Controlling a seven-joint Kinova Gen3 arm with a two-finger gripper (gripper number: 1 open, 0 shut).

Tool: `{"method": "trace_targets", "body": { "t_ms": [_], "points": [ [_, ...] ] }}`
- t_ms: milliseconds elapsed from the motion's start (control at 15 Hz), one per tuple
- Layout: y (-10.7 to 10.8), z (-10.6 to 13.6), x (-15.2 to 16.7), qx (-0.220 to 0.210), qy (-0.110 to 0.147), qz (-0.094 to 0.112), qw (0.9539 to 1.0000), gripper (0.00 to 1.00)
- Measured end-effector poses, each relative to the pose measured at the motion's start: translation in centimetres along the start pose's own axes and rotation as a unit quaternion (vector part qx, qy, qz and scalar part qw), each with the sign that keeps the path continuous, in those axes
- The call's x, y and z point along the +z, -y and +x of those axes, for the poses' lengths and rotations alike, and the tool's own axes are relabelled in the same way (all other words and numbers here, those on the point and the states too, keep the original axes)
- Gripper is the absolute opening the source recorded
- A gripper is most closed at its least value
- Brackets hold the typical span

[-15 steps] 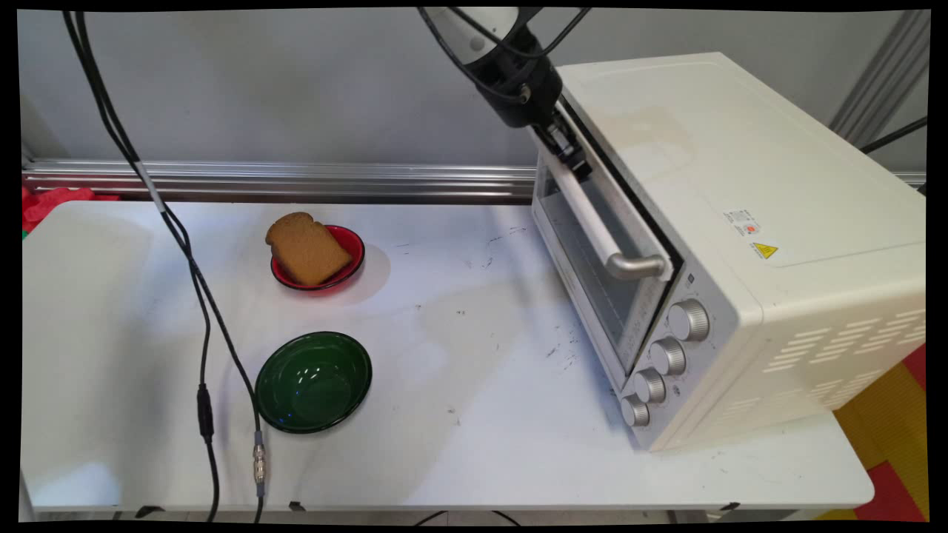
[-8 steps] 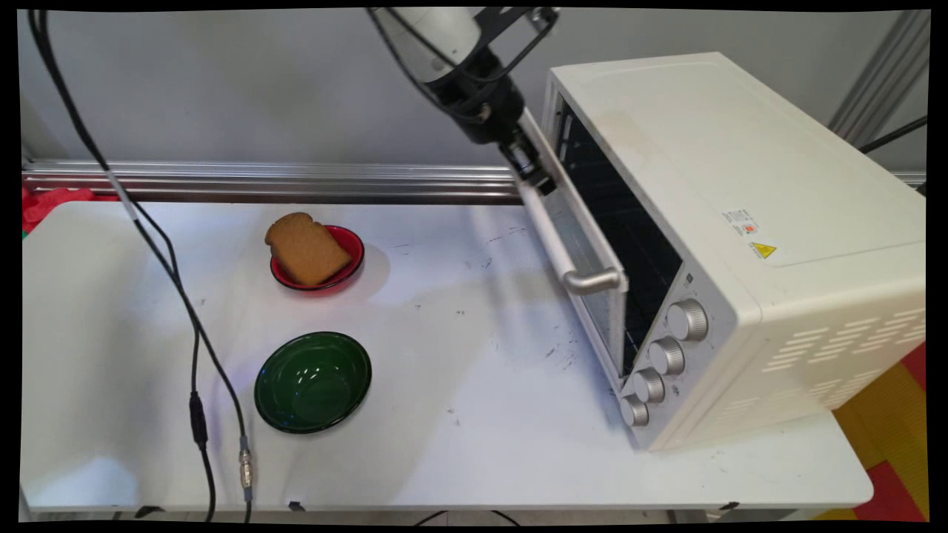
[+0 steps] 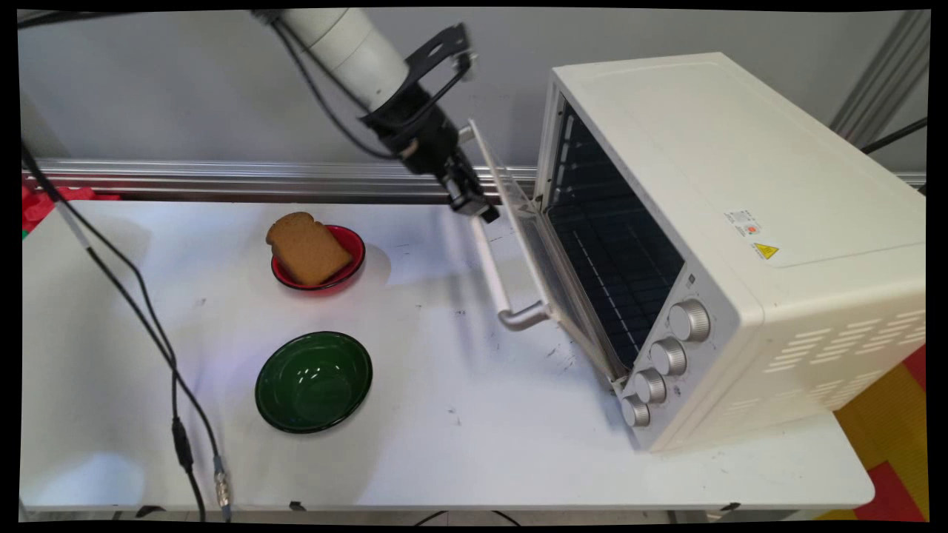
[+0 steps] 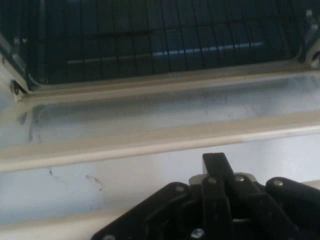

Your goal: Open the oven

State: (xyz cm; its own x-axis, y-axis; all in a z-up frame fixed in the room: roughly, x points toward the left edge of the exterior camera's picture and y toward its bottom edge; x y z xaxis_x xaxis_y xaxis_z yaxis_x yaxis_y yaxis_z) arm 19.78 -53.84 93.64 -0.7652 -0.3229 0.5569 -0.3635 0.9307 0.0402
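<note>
**Oven door part open, gripper on the handle bar**

Currently the gripper [image 3: 474,203] sits near the middle of the oven door's handle [image 3: 495,266], the white bar with silver end brackets. In the hand view the fingers [image 4: 216,172] read as clenched together with no bar between them, so I take them as hooking the handle, not grasping it, though the contact itself is hidden beneath the linkage. The door [image 3: 529,244] hangs roughly halfway down, hinged at its lower edge, glass tilted toward the counter [image 3: 459,414].

Risks, as judgement only:
- The fingers are near the middle of the bar, but not closed around it. An off-centre pull could still twist the door or let the bar slide off the fingers.
- If the hold slips, the door may drop under its own weight or spring back toward the toaster oven [image 3: 733,222].
- A hard pull could drag the oven across the counter; nothing visible anchors it.
- The black cables [image 3: 141,318] hang low at 9 o'clock of the scene; they could snag the bowls if the arm sweeps that way.

Count:
- One toaster oven, at 3 o'clock, wire rack visible inside.
- Four silver knobs [image 3: 689,320] in a column on its front.
- One red bowl [image 3: 352,255], at 10 o'clock, carrying one slice of brown bread [image 3: 306,248].
- One green bowl [image 3: 313,381], at 7 o'clock, nothing in it.
- Two cables hanging side by side.
</note>
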Motion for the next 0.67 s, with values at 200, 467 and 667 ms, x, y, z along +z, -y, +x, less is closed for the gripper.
{"method": "trace_targets", "body": {
  "t_ms": [200, 467, 667],
  "points": [
    [0.3, -2.5, 0.8, 0.013, -0.008, -0.003, 0.9999, 0.00],
    [0.6, -5.4, 2.0, 0.029, -0.016, -0.006, 0.9994, 0.00],
    [1.0, -7.9, 2.8, 0.040, -0.020, -0.008, 0.9990, 0.00]
  ]
}}
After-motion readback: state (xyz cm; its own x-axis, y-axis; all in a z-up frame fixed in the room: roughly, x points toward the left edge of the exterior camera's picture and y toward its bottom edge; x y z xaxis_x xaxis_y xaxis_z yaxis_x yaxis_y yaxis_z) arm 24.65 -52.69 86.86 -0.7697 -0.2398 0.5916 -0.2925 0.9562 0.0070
